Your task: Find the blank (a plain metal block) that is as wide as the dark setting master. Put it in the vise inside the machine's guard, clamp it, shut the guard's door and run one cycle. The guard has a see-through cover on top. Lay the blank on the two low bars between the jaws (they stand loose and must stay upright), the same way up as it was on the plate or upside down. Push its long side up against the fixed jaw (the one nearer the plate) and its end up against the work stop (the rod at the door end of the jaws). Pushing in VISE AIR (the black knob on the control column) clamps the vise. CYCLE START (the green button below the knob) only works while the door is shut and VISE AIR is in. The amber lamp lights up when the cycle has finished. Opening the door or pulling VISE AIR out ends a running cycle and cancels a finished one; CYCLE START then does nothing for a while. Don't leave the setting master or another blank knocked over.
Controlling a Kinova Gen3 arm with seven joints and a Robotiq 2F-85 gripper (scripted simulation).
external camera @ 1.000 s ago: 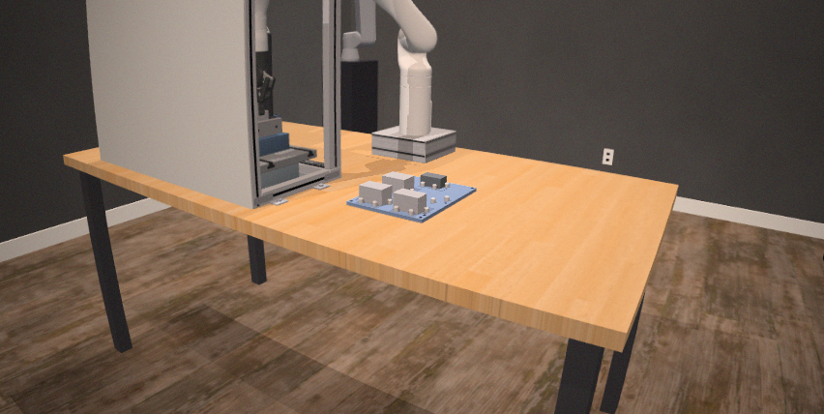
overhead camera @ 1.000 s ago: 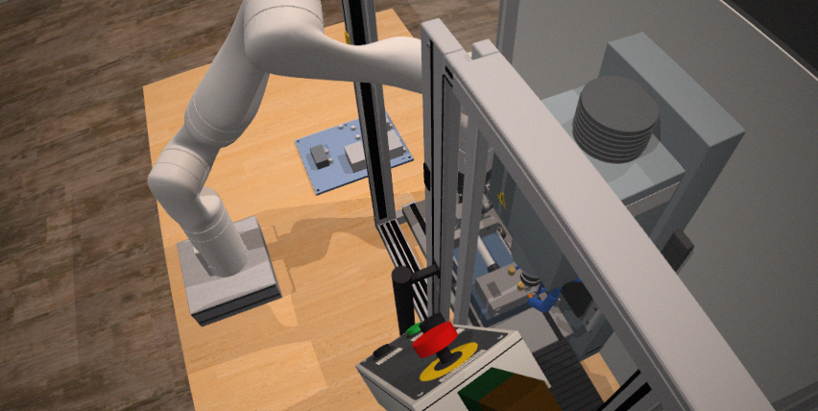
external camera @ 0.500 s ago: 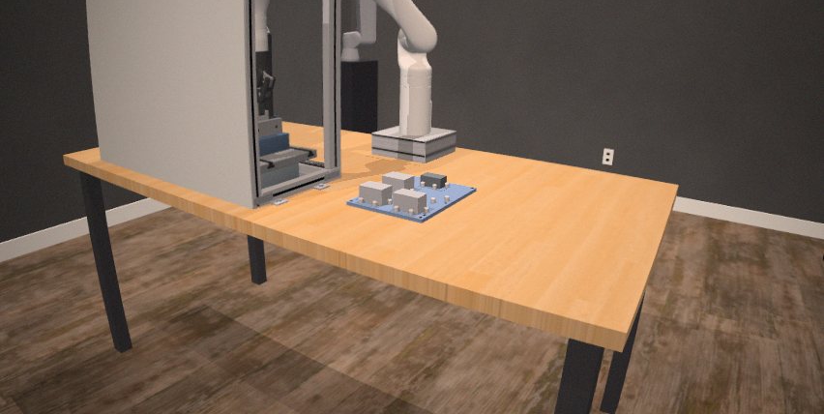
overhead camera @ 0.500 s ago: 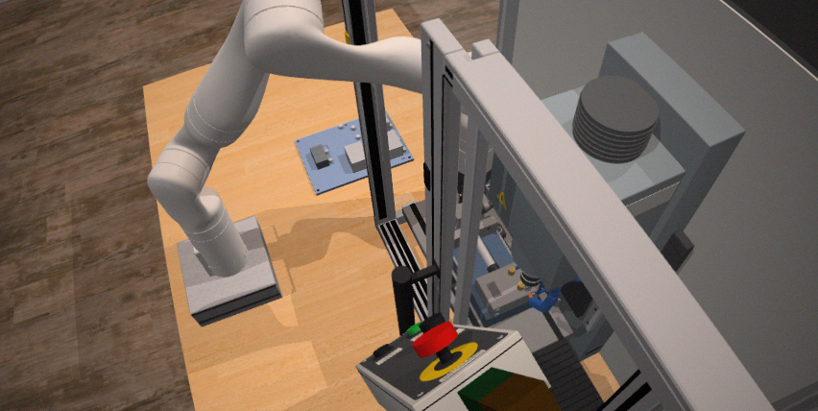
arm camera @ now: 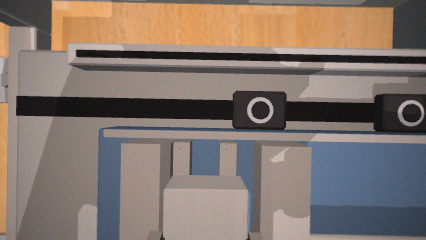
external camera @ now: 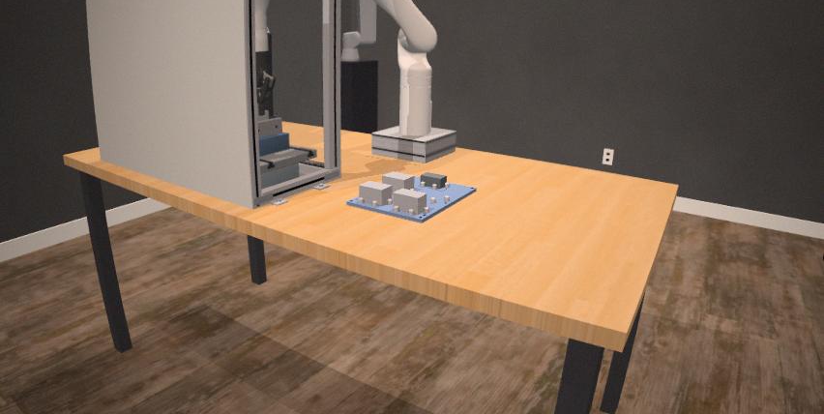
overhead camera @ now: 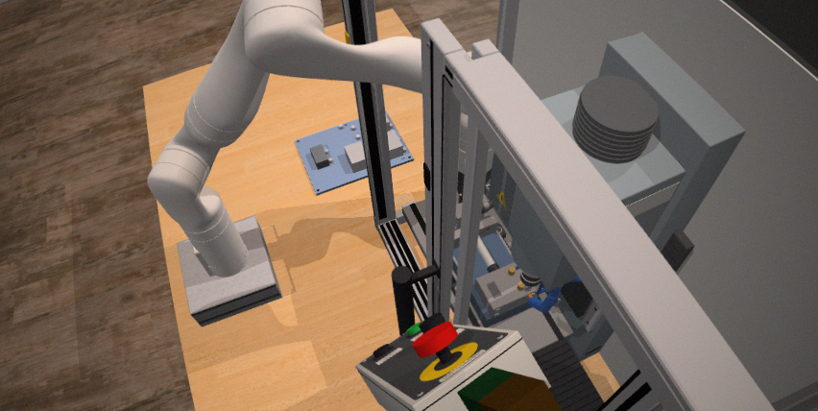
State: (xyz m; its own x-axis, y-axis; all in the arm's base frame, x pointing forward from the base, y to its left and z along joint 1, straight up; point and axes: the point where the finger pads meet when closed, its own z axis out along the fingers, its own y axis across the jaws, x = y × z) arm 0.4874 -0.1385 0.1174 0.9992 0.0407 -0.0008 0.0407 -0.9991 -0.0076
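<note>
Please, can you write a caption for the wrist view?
Dark grey jaws hold a light grey metal block above two low grey bars.
</note>
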